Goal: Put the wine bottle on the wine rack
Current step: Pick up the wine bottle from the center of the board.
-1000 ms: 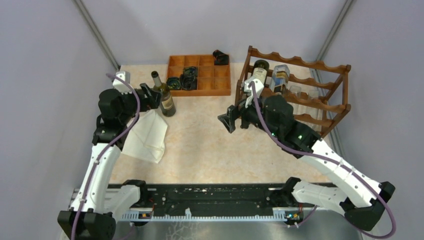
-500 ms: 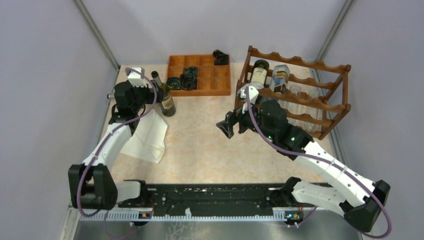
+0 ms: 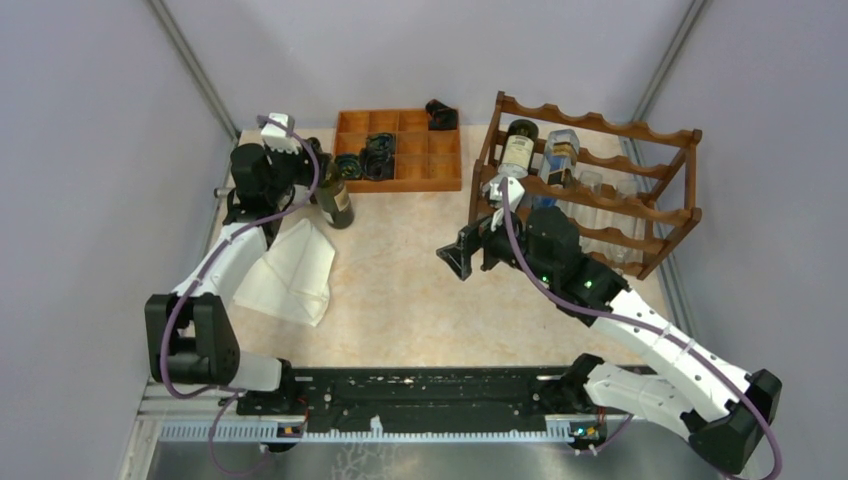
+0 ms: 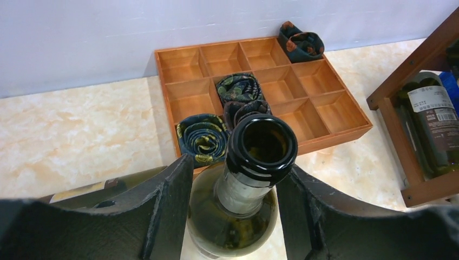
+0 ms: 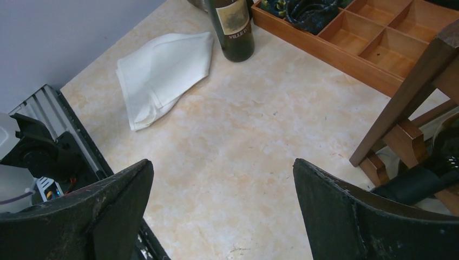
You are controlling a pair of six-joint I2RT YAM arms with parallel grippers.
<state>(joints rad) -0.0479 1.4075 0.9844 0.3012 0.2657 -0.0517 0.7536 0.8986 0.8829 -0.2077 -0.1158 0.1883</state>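
The wine bottle (image 3: 337, 200), dark green with a tan label, stands at the table's back left, beside the tray. In the left wrist view its open mouth (image 4: 262, 145) rises between my fingers. My left gripper (image 3: 313, 165) (image 4: 238, 165) straddles the neck, jaws partly closed, with narrow gaps still showing on both sides. My right gripper (image 3: 455, 250) (image 5: 222, 162) hangs wide open over bare table at the centre, holding nothing. The wine rack (image 3: 600, 190) (image 5: 411, 92) stands at the back right, with another bottle (image 3: 519, 145) lying in it.
An orange-brown compartment tray (image 3: 400, 185) (image 4: 335, 138) holding rolled ties (image 4: 203, 138) sits at the back between bottle and rack. A white napkin (image 3: 290, 270) (image 5: 162, 73) lies in front of the bottle. Grey walls close in on both sides.
My left gripper has moved back and over the bottle's neck, and its jaws have narrowed around it. The right arm has barely shifted.
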